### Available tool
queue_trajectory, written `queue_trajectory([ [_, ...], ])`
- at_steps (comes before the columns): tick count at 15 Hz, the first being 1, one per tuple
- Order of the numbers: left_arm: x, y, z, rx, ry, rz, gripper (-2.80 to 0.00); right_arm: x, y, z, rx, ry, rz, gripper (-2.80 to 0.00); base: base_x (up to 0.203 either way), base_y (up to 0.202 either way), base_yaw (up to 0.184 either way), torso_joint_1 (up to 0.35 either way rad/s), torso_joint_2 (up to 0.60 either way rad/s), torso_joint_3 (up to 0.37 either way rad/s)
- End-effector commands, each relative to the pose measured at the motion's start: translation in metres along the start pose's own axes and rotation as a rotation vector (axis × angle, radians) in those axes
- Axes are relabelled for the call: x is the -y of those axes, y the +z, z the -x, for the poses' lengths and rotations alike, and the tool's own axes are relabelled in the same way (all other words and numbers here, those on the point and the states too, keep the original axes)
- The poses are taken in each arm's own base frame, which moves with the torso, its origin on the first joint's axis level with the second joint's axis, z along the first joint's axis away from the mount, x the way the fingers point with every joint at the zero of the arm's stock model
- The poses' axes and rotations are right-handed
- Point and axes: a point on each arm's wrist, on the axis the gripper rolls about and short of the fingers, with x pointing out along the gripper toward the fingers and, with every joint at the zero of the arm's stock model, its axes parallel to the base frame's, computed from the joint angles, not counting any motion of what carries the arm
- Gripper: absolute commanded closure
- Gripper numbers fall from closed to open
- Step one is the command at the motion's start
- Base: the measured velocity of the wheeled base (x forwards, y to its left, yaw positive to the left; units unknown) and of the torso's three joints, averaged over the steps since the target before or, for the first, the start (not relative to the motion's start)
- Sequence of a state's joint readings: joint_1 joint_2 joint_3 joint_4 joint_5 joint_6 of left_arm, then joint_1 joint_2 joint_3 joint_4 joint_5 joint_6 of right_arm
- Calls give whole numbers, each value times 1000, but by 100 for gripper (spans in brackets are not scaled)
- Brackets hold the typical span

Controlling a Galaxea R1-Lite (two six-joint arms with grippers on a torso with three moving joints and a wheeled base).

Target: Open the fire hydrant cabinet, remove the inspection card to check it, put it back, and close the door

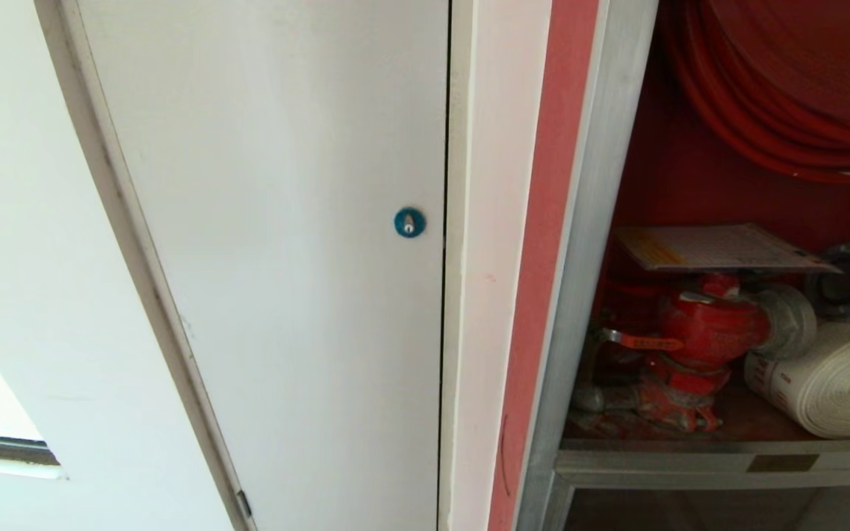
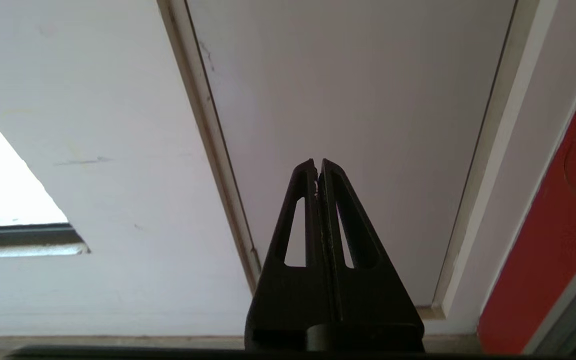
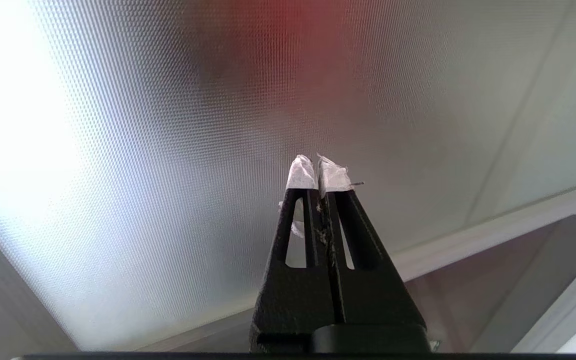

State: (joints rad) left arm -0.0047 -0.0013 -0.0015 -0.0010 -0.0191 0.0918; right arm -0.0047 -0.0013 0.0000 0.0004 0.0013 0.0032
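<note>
We see the cabinet (image 1: 602,221) open, and the card (image 1: 720,247) lies flat on the red valve (image 1: 705,324), easy to reach. Both grippers, left (image 2: 317,162) and right (image 3: 318,165), keep their fingers closed and empty.

Cabinet (image 1: 602,221) stands open — valve (image 1: 705,324) crowds shelf.

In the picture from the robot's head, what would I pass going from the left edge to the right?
White wall → plain white door → its round blue lock → red edge strip → silver cabinet frame → red valve → rolled white hose.
</note>
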Motion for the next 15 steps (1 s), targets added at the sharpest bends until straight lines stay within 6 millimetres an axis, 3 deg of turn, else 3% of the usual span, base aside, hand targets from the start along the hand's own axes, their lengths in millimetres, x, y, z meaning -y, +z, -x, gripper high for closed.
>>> queue_trajectory([
  [1, 0, 0, 0, -12, -4, -12, 0, 0, 0, 0, 1, 0, 0, 0, -160, 0, 1, 17, 8, -2],
  [15, 0, 0, 0, -12, -10, -41, 0, 0, 0, 0, 1, -1, 0, 0, -196, 0, 1, -1, 1, 2],
])
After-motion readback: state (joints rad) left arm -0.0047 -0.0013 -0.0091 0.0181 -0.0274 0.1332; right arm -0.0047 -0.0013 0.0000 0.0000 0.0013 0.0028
